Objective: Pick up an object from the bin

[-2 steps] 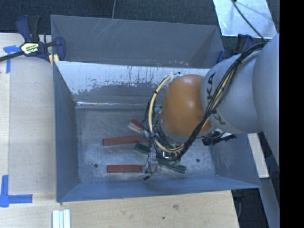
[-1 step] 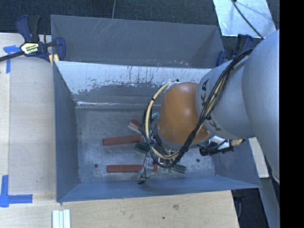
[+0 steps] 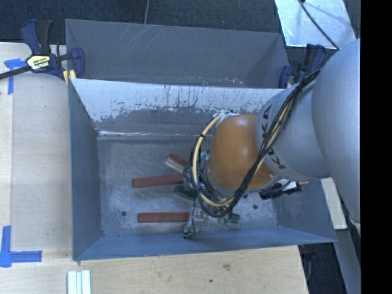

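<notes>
Gripper [image 3: 192, 224] is low in the bin [image 3: 82, 164], close to the near wall, hanging under the orange cover [image 3: 236, 152] and its loop of cables [image 3: 199, 155].

- Jaws: mostly hidden by the cover and cables. Only a small dark tip shows, so I cannot tell if they are apart or together.
- Lower brown strip [image 3: 160, 217]: lies flat on the floor. Its right end comes right up to the gripper tip on the left side. It looks like it touches, but I cannot tell if the end sits between the jaws.
- Longer brown strip [image 3: 157, 181]: flat, beyond the tip and to its left, apart from the lower one and roughly parallel to it.
- Short brown piece [image 3: 177, 162]: farther back again, tilted, its right end running under the cables.
- Small green thing [image 3: 230, 220]: just to the right of the tip, on the floor, partly under the cables.
</notes>
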Action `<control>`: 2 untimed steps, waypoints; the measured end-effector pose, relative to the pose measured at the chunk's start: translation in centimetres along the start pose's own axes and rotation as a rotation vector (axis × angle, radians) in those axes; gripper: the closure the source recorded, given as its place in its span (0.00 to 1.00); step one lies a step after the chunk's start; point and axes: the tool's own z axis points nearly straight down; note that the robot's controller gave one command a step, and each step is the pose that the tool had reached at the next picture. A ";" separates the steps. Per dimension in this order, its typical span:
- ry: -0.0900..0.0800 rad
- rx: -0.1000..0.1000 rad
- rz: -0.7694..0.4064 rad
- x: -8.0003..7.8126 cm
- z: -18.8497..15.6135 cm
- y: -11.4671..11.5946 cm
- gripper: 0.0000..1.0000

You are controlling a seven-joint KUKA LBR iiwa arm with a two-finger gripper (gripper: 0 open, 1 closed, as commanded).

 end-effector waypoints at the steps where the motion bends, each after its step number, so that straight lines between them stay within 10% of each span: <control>1: -0.009 -0.002 0.181 -0.2 -0.4 1.5 1.00; 2: -0.009 -0.002 0.182 -0.2 -0.4 1.5 1.00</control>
